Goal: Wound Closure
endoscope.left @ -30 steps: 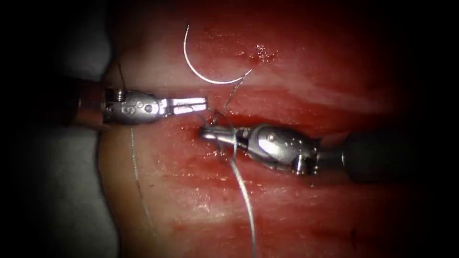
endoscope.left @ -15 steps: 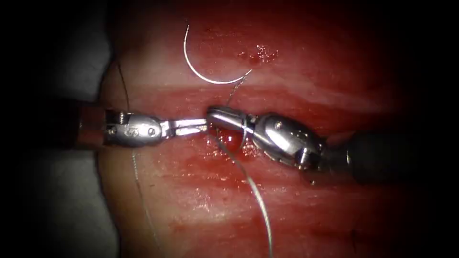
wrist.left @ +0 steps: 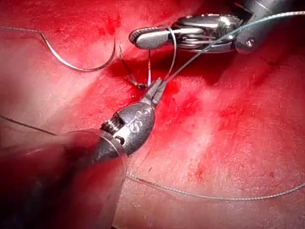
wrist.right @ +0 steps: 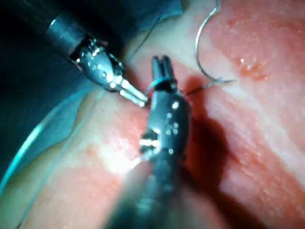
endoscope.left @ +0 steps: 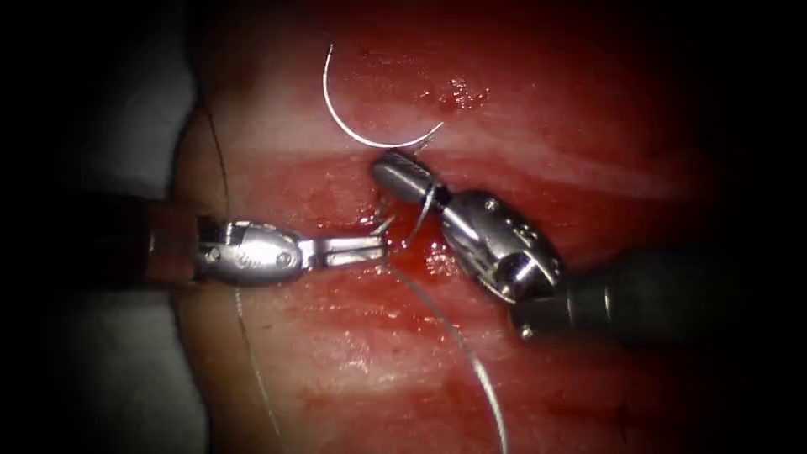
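Observation:
The curved needle (endoscope.left: 357, 134) lies free on the tissue (endoscope.left: 588, 126) above the cut (endoscope.left: 336, 193); neither tool holds it and it is not in the tissue. It also shows in the left wrist view (wrist.left: 76, 67). My right tool (endoscope.left: 382, 166) points up towards the needle, jaws shut, with a loop of thread (endoscope.left: 424, 200) wrapped round them. My left tool (endoscope.left: 374, 246) reaches in level from the left, just below the right tool's jaws. Close up, the left tool (wrist.left: 158, 88) is shut on the thread beside the cut. The long thread (endoscope.left: 458, 345) trails down over the tissue.
Red fluid (endoscope.left: 437, 256) pools by the cut between the tools. A second thin strand (endoscope.left: 248, 353) runs down the tissue's left edge, with a dark strand (endoscope.left: 217, 151) above it. Grey cloth (endoscope.left: 109, 361) lies left of the tissue.
The right tool swung up from below the cut towards the needle, carrying the thread loop on its jaws. The left tool dropped lower and slid slightly right. The needle stayed put.

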`<state>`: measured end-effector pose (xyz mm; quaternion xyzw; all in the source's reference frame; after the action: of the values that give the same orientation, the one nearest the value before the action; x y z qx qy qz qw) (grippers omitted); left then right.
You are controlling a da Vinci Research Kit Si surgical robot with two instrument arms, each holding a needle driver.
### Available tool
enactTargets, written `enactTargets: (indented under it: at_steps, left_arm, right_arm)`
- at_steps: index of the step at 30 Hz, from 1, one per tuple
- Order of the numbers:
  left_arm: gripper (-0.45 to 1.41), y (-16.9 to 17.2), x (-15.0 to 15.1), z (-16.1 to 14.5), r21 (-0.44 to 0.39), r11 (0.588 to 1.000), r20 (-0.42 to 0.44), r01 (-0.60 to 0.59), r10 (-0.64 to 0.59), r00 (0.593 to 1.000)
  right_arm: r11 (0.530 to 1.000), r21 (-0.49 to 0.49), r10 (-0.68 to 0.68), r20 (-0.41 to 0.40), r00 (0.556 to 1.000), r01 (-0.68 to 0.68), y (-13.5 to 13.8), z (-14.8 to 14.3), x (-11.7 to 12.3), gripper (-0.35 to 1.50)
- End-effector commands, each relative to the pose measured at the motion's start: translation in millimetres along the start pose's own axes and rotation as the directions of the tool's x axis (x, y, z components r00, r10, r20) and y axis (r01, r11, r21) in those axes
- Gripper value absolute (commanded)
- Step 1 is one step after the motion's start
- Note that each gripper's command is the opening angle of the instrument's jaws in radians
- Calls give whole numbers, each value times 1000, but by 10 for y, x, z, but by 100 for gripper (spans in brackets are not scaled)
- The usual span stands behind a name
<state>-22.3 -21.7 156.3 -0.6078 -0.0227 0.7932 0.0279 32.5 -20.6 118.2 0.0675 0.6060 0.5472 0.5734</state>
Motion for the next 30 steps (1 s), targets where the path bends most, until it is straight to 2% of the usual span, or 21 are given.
enactTargets:
  at_steps: [1,3,8,11,17,21,30]
  left_arm:
    - [-45,7,-4,6,-2,1000,-1,-5,5,1000]
    - [-45,3,0,5,-4,1000,-3,-7,7,1000]
    - [-45,-3,5,3,-5,1000,-4,-12,12,1000]
    - [-45,-2,3,6,-3,1000,-2,-19,19,1000]
    - [-45,5,0,10,-3,1000,5,-25,25,1000]
    - [-45,5,0,10,-3,1000,5,-25,25,1000]
    - [-45,9,1,9,-11,1000,4,-25,25,1000]
  right_arm:
    - [1000,-16,12,9,1000,-12,-1,0,-17,44]
    - [998,-52,44,22,999,-42,4,-1,-26,64]
    - [982,-120,149,-2,989,-148,18,-9,-56,83]
    - [967,-137,215,-25,976,-216,24,-14,-65,81]
    - [903,-169,385,-86,919,-394,43,-12,-76,71]
    - [887,-184,418,-72,905,-424,50,-6,-79,69]
    - [879,-237,420,-25,907,-413,65,19,-85,63]
